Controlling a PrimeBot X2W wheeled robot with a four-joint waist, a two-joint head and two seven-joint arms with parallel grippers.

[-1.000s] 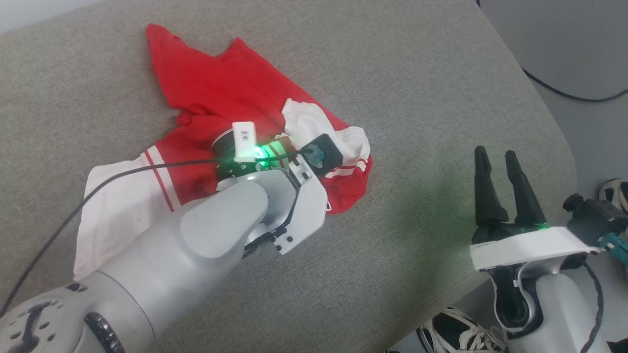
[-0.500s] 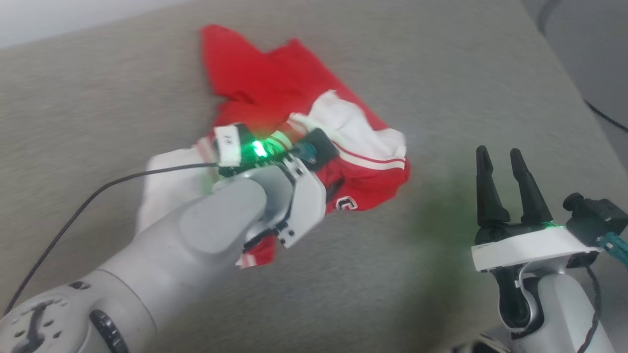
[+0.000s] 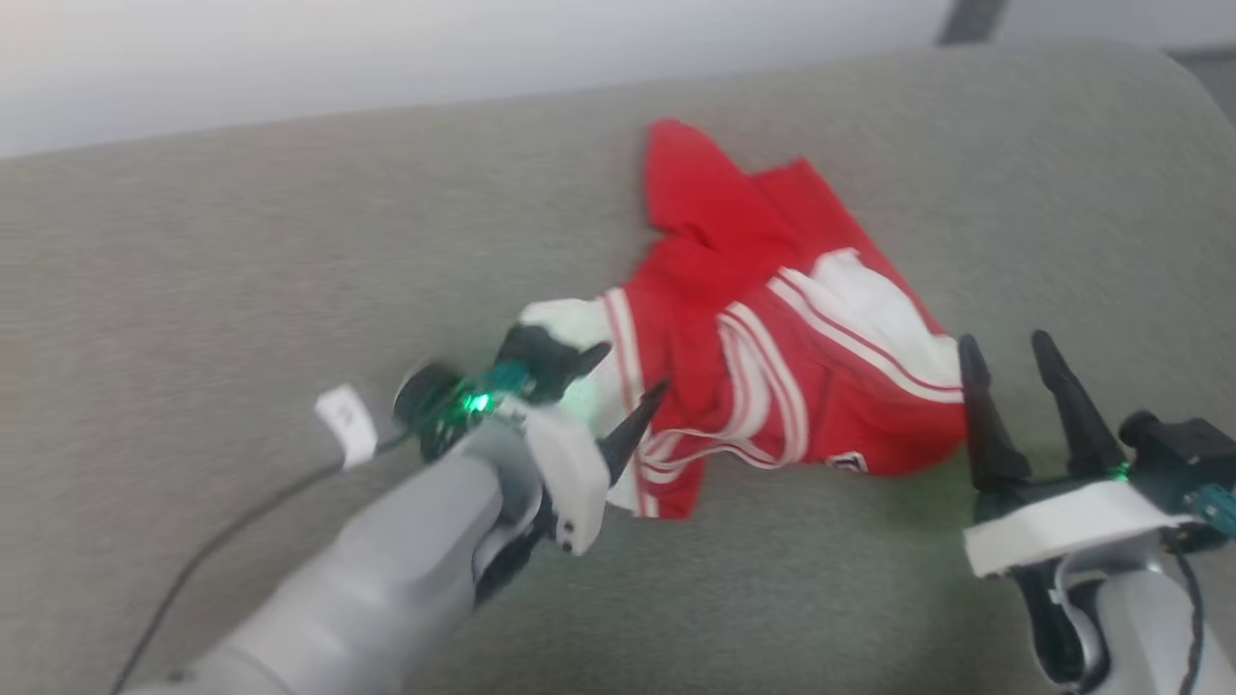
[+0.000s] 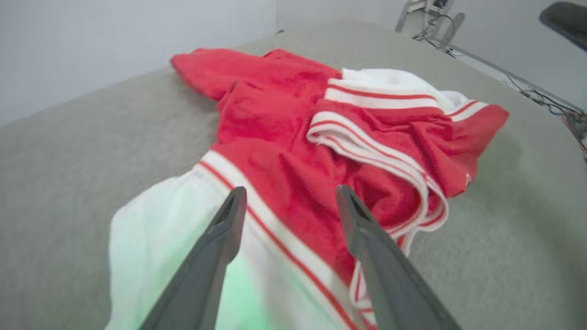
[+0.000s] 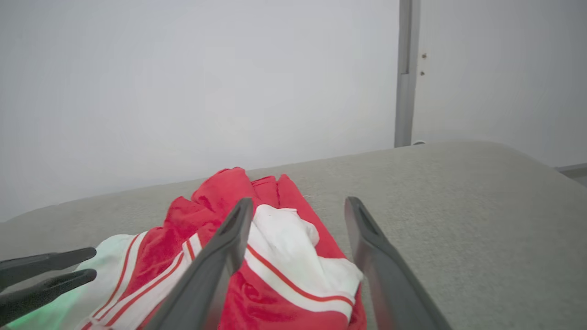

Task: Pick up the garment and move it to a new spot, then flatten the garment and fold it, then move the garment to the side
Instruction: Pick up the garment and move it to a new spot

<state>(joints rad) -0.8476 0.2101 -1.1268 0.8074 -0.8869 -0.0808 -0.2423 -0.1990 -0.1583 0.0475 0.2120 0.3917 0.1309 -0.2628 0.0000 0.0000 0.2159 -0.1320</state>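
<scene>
The bright red garment [image 3: 772, 319] lies crumpled on the grey cushion, its white sleeve ends and striped trim showing. My left gripper [image 3: 632, 369] stands open at the garment's left edge, over a white sleeve end. In the left wrist view the gripper [image 4: 290, 190] hovers over the white cloth and red stripe of the garment [image 4: 284, 114], with nothing pinched. My right gripper [image 3: 1004, 340] is open at the garment's right edge, holding nothing. In the right wrist view it [image 5: 299, 200] points across the garment [image 5: 220, 192], and the left gripper's fingers [image 5: 69, 266] show at the lower left.
A wide grey upholstered surface [image 3: 290, 241] carries everything, with its rounded edge at the right. A pale wall [image 5: 183, 68] stands behind it, beside a grey door frame [image 5: 403, 73]. A black cable [image 3: 222, 541] trails from my left arm.
The head camera has swung, shifting the whole picture. The garment is bunched about as tightly as a second ago. My left gripper, earlier buried in the cloth, now shows open at its left edge.
</scene>
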